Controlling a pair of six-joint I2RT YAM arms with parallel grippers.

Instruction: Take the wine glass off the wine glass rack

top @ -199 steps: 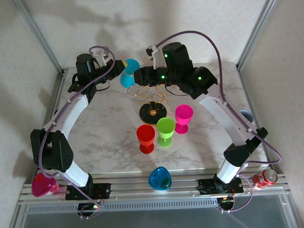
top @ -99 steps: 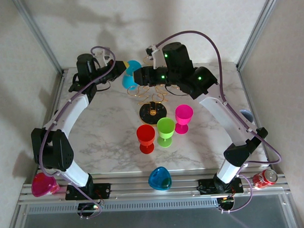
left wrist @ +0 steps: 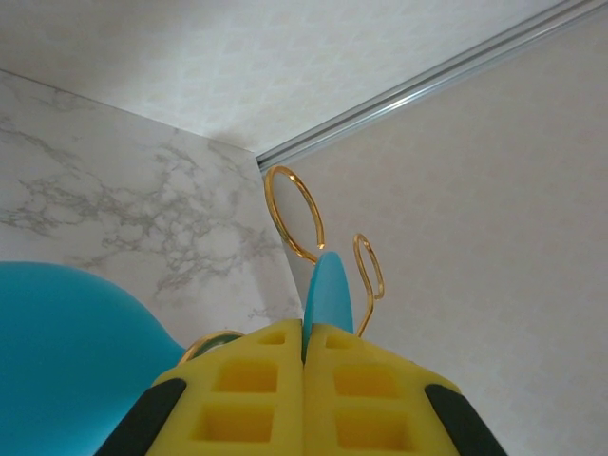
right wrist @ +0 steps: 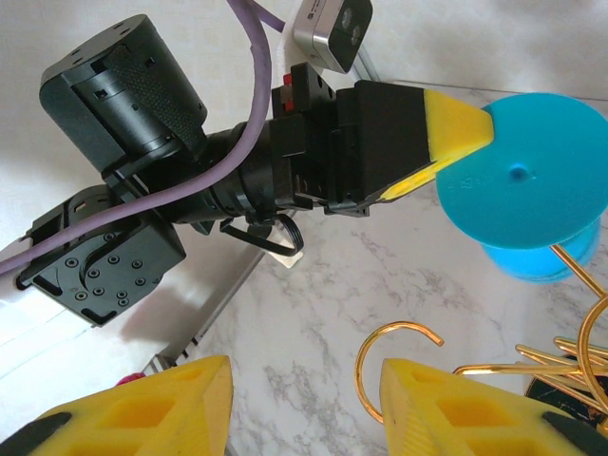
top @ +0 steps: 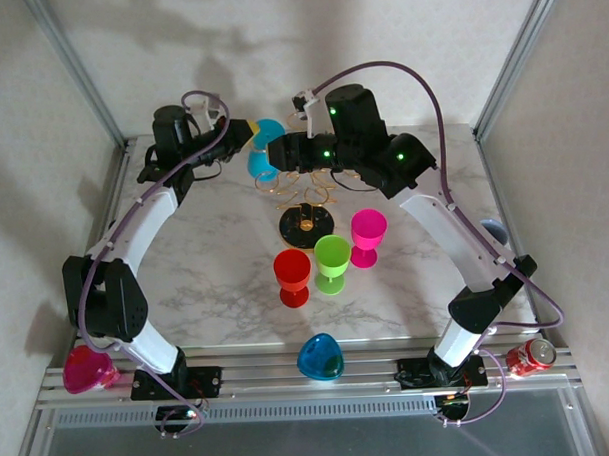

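The left hand (right wrist: 463,133) grips the turquoise wine glass (top: 265,147) by its foot beside the far wine glass rack (top: 303,193); the right hand (right wrist: 304,385) is open.

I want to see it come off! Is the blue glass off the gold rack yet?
Almost. The left gripper is shut on the foot of the blue glass, so the grab is done. It hangs right by the gold rack, so pulling it clear and setting it down is left.

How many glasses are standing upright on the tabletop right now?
3: red glass and green glass side by side in front of the rack base, magenta glass to their right. A bluish object far right is unclear.
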